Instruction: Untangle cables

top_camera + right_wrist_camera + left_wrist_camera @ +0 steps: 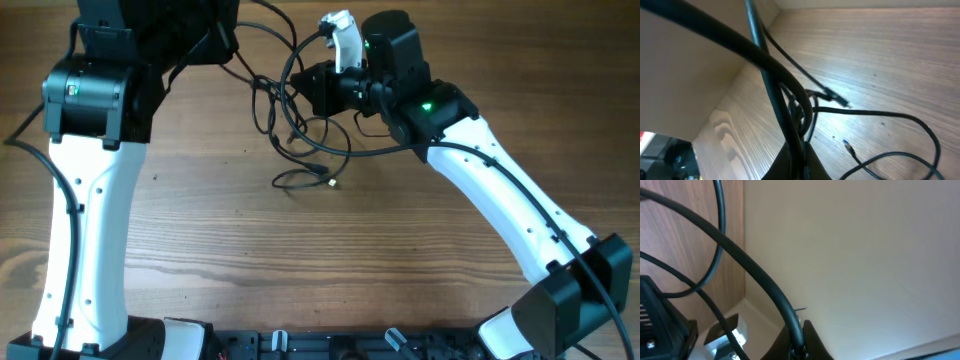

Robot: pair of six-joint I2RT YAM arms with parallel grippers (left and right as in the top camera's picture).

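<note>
TABLE-TOP TANGLE: The robot's right hand (801,159), reaching to the far middle of the wooden table (300,260), is pinched shut at the edge of the tangled cables (801,107). One black cord runs straight out of its closed tips in the right wrist view, and the hand looks to be gripping that strand. The thin cords hang in loose, overlapping loops in the air just beside and beneath this hand. A knot of crossings sits close to the fingertips, and longer loops trail toward the near side, where a small plug (328,183) hangs above the wood at the end of one strand. The left hand (799,342) is closed too, up at the far left corner and facing a pale wall (865,255). A black cord runs down to its tips, but whether it is clamped there or merely passes by cannot be told. The step in hand appears to be the grasp on one strand at the knot. The untangling itself looks barely begun, since the loops cross in several places. The next move likely calls for a slow pull of the held strand away from the bundle, so that the crossings slide free rather than tighten and the thin cord does not slip from the grip.
</note>
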